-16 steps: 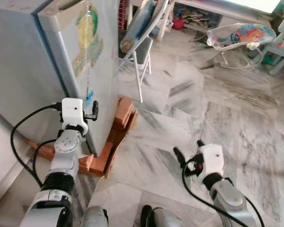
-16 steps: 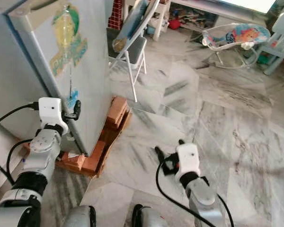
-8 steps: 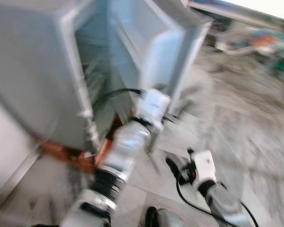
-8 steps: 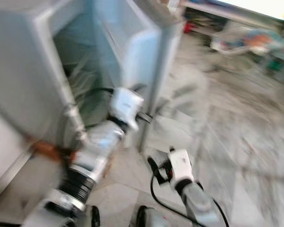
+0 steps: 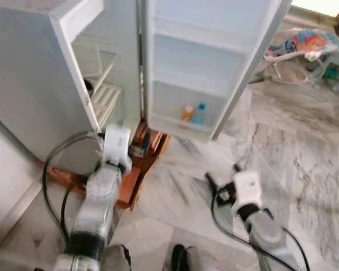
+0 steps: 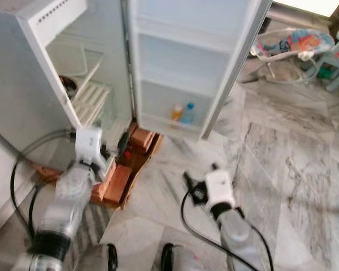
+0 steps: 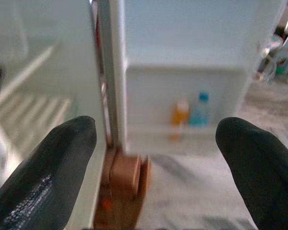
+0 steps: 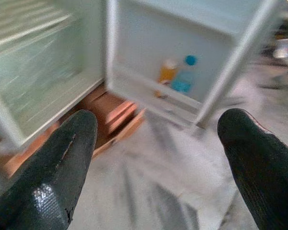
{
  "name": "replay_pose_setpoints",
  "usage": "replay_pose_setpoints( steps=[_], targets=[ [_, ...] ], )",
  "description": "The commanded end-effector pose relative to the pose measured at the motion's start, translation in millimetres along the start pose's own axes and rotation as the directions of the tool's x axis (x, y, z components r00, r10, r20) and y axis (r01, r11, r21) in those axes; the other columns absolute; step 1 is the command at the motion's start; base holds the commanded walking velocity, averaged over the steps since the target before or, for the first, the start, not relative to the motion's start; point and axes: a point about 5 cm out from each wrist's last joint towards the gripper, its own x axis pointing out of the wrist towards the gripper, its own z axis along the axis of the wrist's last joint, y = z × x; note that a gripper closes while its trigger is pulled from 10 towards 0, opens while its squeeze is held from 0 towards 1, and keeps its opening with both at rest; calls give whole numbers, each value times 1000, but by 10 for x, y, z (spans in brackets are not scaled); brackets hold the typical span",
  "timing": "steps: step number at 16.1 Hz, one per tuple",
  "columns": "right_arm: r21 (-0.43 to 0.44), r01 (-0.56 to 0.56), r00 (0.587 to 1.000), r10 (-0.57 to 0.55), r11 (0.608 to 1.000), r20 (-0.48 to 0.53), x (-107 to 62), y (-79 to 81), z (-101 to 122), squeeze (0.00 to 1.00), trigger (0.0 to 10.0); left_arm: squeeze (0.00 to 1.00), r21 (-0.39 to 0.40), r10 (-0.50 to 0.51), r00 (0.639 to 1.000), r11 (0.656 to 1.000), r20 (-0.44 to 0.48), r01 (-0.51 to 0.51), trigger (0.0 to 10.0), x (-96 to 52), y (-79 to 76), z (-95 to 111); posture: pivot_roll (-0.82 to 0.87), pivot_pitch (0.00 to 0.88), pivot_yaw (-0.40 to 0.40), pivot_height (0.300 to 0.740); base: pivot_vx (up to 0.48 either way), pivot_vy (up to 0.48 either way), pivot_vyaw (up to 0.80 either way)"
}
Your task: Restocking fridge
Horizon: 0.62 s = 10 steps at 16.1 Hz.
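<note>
Two bottles (image 5: 192, 113) sit in the open fridge door (image 5: 209, 62), the fridge (image 5: 39, 84) raised on bricks (image 6: 120, 180) over marble floor (image 5: 305, 158). Both the left hand (image 5: 142, 144) and right hand (image 5: 222, 176) hang spread, empty. A baby bouncer (image 5: 302, 42) stands behind.

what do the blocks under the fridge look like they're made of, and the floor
The blocks look like fired clay bricks: matte orange-brown, rectangular, rough-edged. The floor looks like polished marble or marble-look tile: pale grey with dark veins, grid joints and a soft sheen; which of the two I can't tell.
</note>
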Motion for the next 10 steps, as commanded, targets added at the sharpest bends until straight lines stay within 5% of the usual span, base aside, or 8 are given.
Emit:
replay_pose_setpoints(
  steps=[1,6,10],
  targets=[
    [6,11,1000,-11,1000,3,0,-99,8,0,10000,0,14,-21,1000,1000,-10,21,10000,-102,-103,-23,88,127,-74,740,0,-349,0],
    [89,22,1000,-22,996,6,120,-54,76,0,10000,0,39,84,993,996,-78,-81,10000,-428,118,-160,113,136,-86,740,0,-419,0],
    [117,43,999,-46,992,19,176,-34,138,0,10000,0,54,95,992,994,-87,-91,10000,-413,194,-146,107,128,-87,740,0,-445,0]
  ],
)
